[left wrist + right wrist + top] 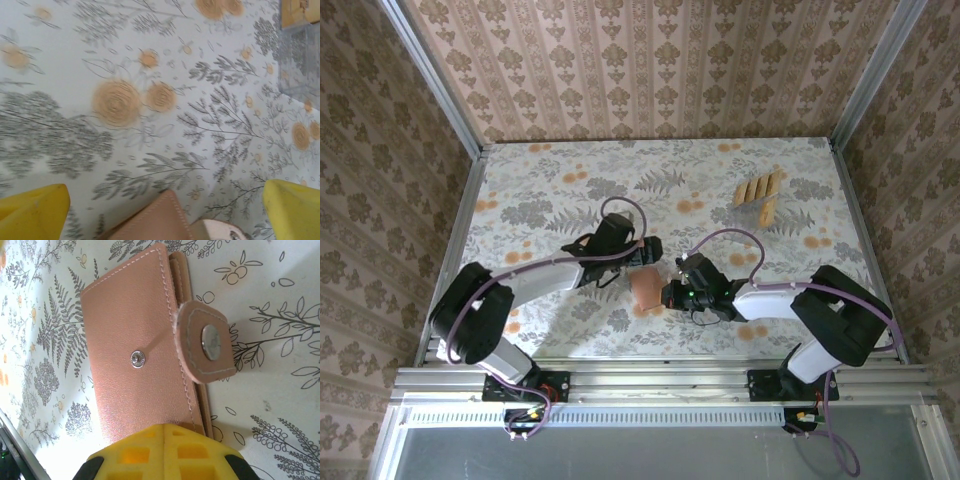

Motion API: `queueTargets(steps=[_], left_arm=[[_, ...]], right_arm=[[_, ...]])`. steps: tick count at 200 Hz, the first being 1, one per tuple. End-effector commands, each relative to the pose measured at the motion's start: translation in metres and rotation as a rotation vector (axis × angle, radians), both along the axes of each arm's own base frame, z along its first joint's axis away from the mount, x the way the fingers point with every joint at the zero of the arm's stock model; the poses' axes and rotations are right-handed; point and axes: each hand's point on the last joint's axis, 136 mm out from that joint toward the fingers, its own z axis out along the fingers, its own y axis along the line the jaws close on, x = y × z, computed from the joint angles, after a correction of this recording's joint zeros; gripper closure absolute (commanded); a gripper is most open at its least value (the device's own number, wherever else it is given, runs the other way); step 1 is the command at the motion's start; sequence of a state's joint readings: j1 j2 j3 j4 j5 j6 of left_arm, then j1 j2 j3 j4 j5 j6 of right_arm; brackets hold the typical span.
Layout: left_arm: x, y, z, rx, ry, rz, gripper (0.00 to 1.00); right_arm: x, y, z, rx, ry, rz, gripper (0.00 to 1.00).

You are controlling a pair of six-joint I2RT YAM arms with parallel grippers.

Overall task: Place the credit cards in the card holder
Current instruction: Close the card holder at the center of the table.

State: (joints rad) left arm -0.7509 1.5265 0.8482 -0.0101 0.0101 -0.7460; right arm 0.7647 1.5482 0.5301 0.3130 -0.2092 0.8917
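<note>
Yellow pads (150, 440) right up at the lens: that's the right gripper (165, 432), jaws pressed together with no gap, tips sitting over the near edge of the wallet (135, 340). Whether they actually press on it, I can't tell. The wallet's folded shut, salmon face up, but the flap (200, 370) is unfastened. It curls off the long edge with its metal snap (211, 342) showing, and the matching stud (137, 360) sits bare in the middle of the face.

From above, the wallet lies on the floral table (570, 170), middle of the near half, with the right gripper at its right edge. The left gripper (645, 250) hangs just past the wallet's far edge, jaws wide and empty. On its own camera the two yellow fingers (35, 210) sit at opposite bottom corners, with a corner of the wallet and a bit of the flap peeking in between them.

And the cards (760, 190)? Well apart from all this, over at the far right of the table: a short row of tan cards side by side, one more just in front of the row.
</note>
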Motion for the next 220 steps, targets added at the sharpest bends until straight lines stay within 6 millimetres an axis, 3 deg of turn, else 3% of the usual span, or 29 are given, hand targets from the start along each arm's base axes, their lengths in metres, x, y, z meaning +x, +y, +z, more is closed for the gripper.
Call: queueTargets(steps=[1,50,130,172,220], left_arm=[[-0.006,0.026,0.006,0.103,0.008,-0.021,0.00],[-0.036,0.061,-0.025,0.249,0.082,-0.040,0.00],[-0.051,0.049,-0.053,0.370,0.086,-0.109,0.00],[-0.051,0.058,-0.065,0.422,0.104,-0.078,0.00],[-0.054,0.063,-0.072,0.437,0.127,-0.062,0.00]], right_arm=[[0.002,-0.004,-0.008,-0.026,0.000,-0.028,1.00],[0.004,-0.002,-0.012,-0.040,0.019,-0.027,1.00],[0.003,-0.002,-0.013,-0.048,0.040,-0.034,1.00],[0.005,0.002,0.001,-0.027,0.036,-0.027,1.00],[0.010,0.007,0.031,-0.011,0.011,-0.018,0.81]])
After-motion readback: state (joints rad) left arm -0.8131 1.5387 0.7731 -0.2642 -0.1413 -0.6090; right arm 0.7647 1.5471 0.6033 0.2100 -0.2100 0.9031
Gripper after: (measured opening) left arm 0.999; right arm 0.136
